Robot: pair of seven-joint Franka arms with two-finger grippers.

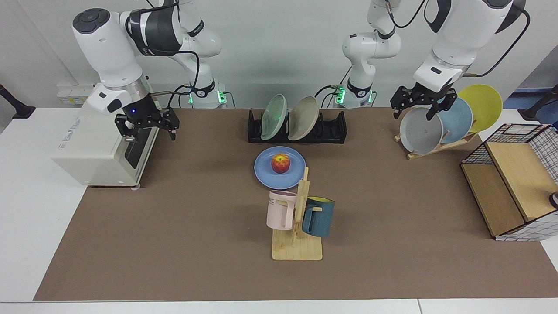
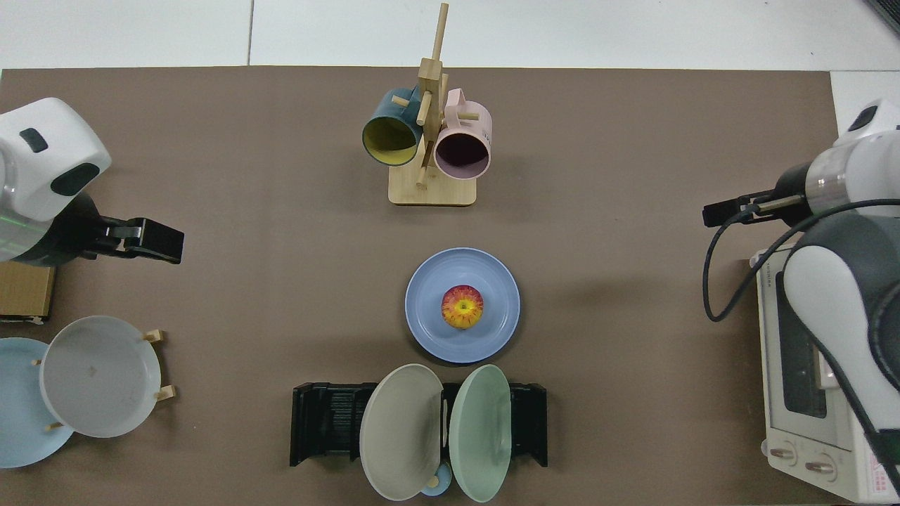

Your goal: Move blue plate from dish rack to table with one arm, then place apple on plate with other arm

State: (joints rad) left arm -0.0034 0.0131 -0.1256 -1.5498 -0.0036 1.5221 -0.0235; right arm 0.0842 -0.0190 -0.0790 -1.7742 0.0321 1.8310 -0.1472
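Note:
The blue plate point(image 1: 265, 172) point(image 2: 429, 309) lies flat on the brown mat of the table point(image 1: 174, 244), just in front of the black dish rack point(image 1: 332, 130) point(image 2: 325, 422). The apple point(image 1: 280, 163) point(image 2: 462, 307) rests at the plate's centre, and nothing touches it. My right gripper point(image 1: 146, 127) hangs open and empty far off at the view's left, over the front of the toaster oven. My left gripper point(image 1: 414, 109) waits open and empty above the grey plate on the wooden stand.
A green plate point(image 1: 273, 117) and a beige plate point(image 1: 304, 117) stand in the rack. A mug tree point(image 1: 298, 222) with two mugs stands just in front of the blue plate. Toaster oven point(image 1: 98, 135) at left; wooden plate stand point(image 1: 436, 146) and wire basket point(image 1: 518, 187) at right.

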